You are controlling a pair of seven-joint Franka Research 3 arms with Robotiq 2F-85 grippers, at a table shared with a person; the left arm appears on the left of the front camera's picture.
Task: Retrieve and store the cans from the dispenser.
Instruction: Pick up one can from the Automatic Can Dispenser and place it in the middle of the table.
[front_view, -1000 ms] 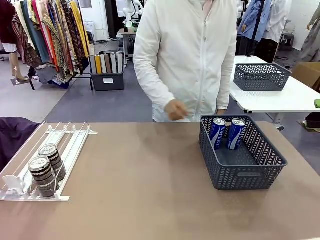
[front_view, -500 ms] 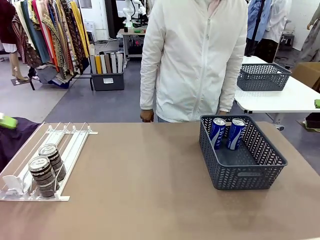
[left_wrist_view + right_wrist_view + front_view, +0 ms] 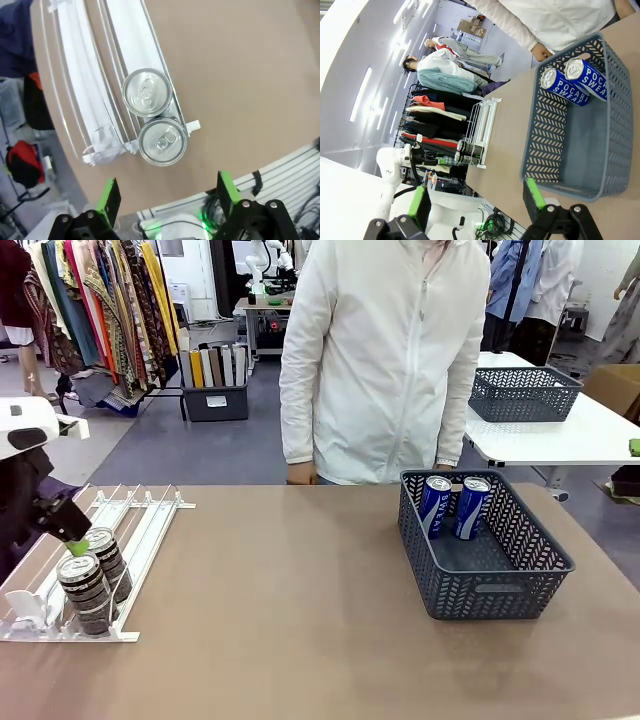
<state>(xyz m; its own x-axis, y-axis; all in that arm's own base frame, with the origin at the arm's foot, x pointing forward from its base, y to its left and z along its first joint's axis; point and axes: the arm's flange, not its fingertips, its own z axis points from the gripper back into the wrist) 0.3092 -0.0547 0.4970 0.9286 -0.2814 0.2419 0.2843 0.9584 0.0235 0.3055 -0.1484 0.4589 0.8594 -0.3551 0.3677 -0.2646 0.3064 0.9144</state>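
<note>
Front view: the left gripper [image 3: 72,537], holding nothing, hangs just above two dark cans [image 3: 88,590] at the dispenser's [image 3: 140,525] near end, by the table's [image 3: 300,620] near-left corner. Two blue cans [image 3: 435,505] stand in the basket [image 3: 500,590] towards the right edge.

Left wrist view: its jaws are spread wide over both silver tops [image 3: 147,92].

Right wrist view: the right gripper [image 3: 476,197], spread and empty, hangs near the basket, and "Pocari Sweat" reads clearly on the blue cans.

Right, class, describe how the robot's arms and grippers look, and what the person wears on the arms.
The left arm has a smooth white rounded casing. The left gripper and right gripper are black, each with two fingers faced with bright green pads. The person's white zip-up jacket has long sleeves.
</note>
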